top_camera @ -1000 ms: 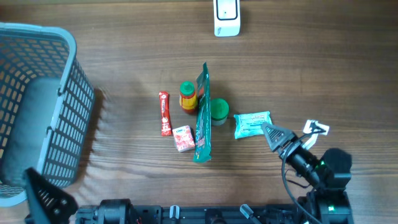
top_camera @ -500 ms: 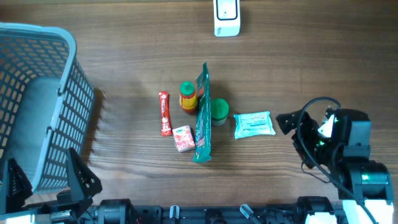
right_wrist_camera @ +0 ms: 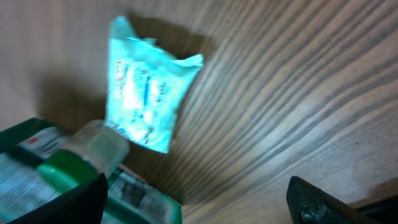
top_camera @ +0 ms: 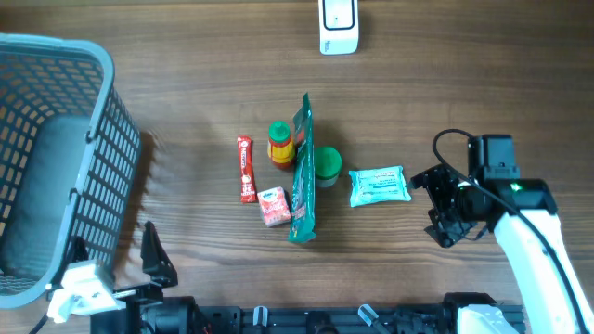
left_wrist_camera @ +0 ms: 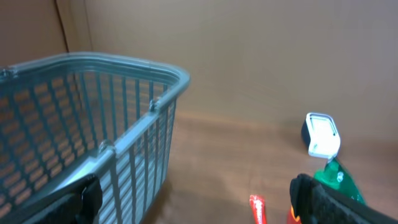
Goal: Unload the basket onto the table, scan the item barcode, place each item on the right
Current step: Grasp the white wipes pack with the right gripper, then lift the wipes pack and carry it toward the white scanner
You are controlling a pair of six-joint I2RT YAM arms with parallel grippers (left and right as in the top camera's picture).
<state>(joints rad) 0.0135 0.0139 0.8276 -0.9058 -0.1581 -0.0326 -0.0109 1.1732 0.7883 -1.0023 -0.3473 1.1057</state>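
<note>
The right claw (top_camera: pixel 434 203) gapes wide and empty, just right of the teal packet (top_camera: pixel 379 186) on the worktop (top_camera: pixel 464 93), not touching it. The packet's print is too blurred to show a barcode. Beyond it, a green-capped bottle (top_camera: pixel 327 165) is half hidden by a standing green pouch (top_camera: pixel 302 176). The scanner (top_camera: pixel 338 28) is cut off at the far edge. The left claw (left_wrist_camera: pixel 196 199), equally spread and empty, shows its whole fingers and part of its wrist beside the basket (left_wrist_camera: pixel 124 81).

Overhead view sharp, evenly lit — soft shadow beside the basket (top_camera: pixel 109 176); 2 wrist views blurred.
</note>
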